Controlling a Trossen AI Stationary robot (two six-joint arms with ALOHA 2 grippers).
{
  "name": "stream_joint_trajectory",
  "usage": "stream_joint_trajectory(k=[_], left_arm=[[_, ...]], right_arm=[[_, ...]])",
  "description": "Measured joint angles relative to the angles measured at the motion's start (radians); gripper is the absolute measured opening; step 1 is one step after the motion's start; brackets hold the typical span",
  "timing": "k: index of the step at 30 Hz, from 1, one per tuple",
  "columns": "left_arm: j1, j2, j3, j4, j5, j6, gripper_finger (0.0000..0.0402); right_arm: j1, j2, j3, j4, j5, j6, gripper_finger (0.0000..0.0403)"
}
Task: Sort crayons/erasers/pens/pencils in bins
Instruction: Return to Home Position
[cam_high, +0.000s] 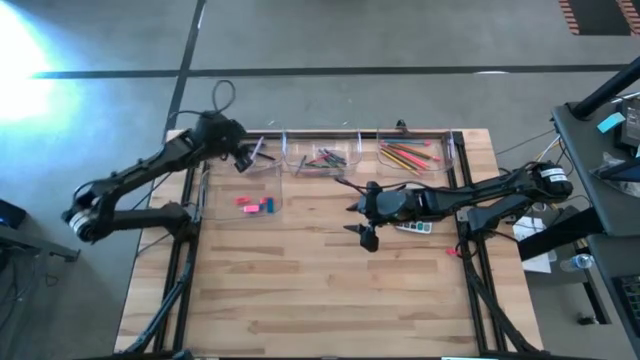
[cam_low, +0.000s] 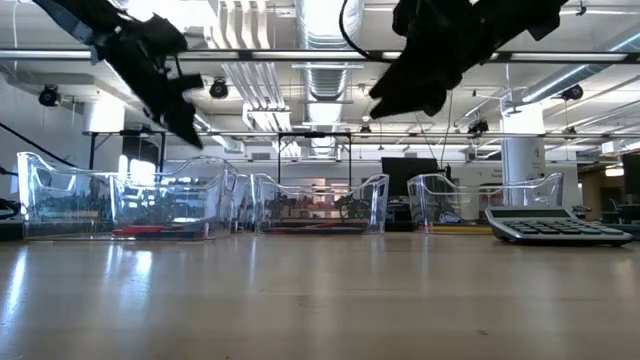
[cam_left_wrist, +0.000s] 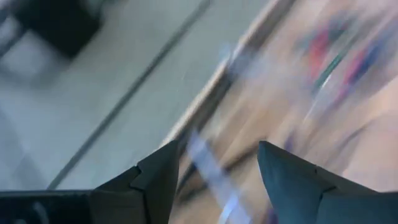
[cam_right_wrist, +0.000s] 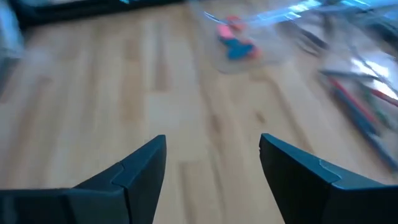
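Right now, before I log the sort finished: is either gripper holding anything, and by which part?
Nothing is held: left gripper by the far-left bin and right gripper over the table both show open, empty fingers.

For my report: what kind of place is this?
Probably an industrial lab or workshop hall: exposed ceiling ducts overhead, a bare concrete floor with marked lines, and a wooden table for robot work.

hi cam: strong glare on floor top-left; table evenly lit, shadows soft | lo cam: ceiling lights v. bright, arms backlit to silhouettes, glints on bins
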Motion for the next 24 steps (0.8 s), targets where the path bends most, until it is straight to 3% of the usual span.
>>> stream_joint_trajectory(k=[4, 10, 17, 21, 24], left_arm=[[-0.02, -0.149, -0.033, 0.141, 0.231, -0.065, 0.0199], [-0.12, -0.352, -0.108, 0.329, 0.347, -0.153, 0.016], [-0.22, -0.484, -0.202, 0.442, 0.377, -0.216, 0.0111], [-0.265, -0.496, -0.274, 0.472, 0.377, -0.243, 0.0084], [-0.293, -0.486, -0.351, 0.586, 0.38, -0.284, 0.0064]], right_arm=[[0.001, -0.022, 0.0, 0.043, -0.068, -0.027, 0.0244], [0.0, -0.141, -0.035, 0.044, -0.064, -0.033, 0.0242], [0.0, -0.345, -0.178, 0.077, -0.057, -0.078, 0.0233], [0.0, -0.455, -0.303, 0.188, -0.057, -0.081, 0.023], [0.0, -0.526, -0.388, 0.25, -0.057, -0.099, 0.023]])
